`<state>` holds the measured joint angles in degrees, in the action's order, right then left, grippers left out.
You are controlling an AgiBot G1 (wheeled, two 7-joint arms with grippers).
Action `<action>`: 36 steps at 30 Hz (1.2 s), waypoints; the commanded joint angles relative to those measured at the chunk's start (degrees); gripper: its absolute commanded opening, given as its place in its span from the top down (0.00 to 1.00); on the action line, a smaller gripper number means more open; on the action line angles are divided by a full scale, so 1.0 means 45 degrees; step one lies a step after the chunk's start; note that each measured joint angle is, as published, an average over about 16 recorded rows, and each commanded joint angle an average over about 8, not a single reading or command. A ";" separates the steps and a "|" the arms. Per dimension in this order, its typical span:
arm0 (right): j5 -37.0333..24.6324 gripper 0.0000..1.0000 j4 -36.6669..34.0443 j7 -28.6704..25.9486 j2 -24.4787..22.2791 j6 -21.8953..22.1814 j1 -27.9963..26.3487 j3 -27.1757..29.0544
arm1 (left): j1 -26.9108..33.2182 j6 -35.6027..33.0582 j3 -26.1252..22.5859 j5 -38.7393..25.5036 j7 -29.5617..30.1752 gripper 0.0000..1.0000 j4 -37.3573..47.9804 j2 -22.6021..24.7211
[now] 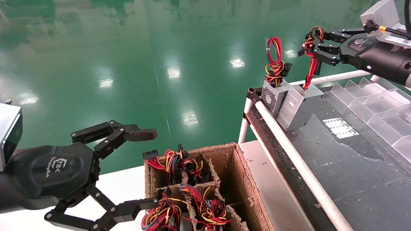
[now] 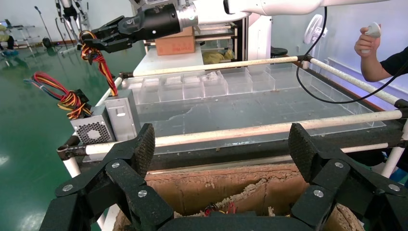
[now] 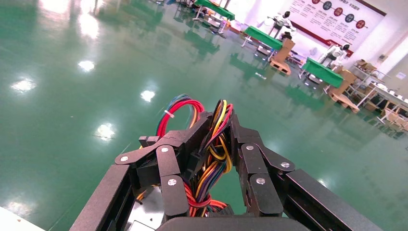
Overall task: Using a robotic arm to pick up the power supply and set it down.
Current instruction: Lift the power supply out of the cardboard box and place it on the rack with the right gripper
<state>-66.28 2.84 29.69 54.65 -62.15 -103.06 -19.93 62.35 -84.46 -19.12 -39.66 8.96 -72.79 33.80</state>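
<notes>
The left claw fills the near foreground, spread wide and holding nothing, hovering over the divided cardboard box of wired units; it is well apart from the work. The right claw, the robotic arm of the task, is pinched shut on the red, yellow and black wire bundle of the power supply, gripping the loop and not the metal case. The power supply sits at the far-left corner of the dark worktop, just inside the white rail, touching a second grey box with a perforated vent face on its outer side. It stands on end, tilted, long axis rising toward the claw, wire end uppermost, so the case lies directly below the claw and slightly toward the robot. The right arm is plainly the farther one. Whether its base rests on the worktop cannot be told for certain.
</notes>
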 commanded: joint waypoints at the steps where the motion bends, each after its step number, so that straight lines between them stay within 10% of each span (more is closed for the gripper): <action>1: -0.0005 1.00 -0.0095 0.0041 -0.0021 0.0040 -0.0056 -0.0001 | 0.0000 0.0000 -0.0001 0.0000 0.0000 0.00 0.0000 0.0000; 36: -0.0221 1.00 -0.0699 0.0551 0.1086 0.2327 -0.0362 -0.0146 | 0.0002 0.0004 -0.0009 0.0006 -0.0005 0.00 0.0000 -0.0004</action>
<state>-67.28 -0.23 32.15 59.85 -51.48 -104.71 -20.59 62.36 -84.44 -19.16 -39.63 8.94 -72.79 33.78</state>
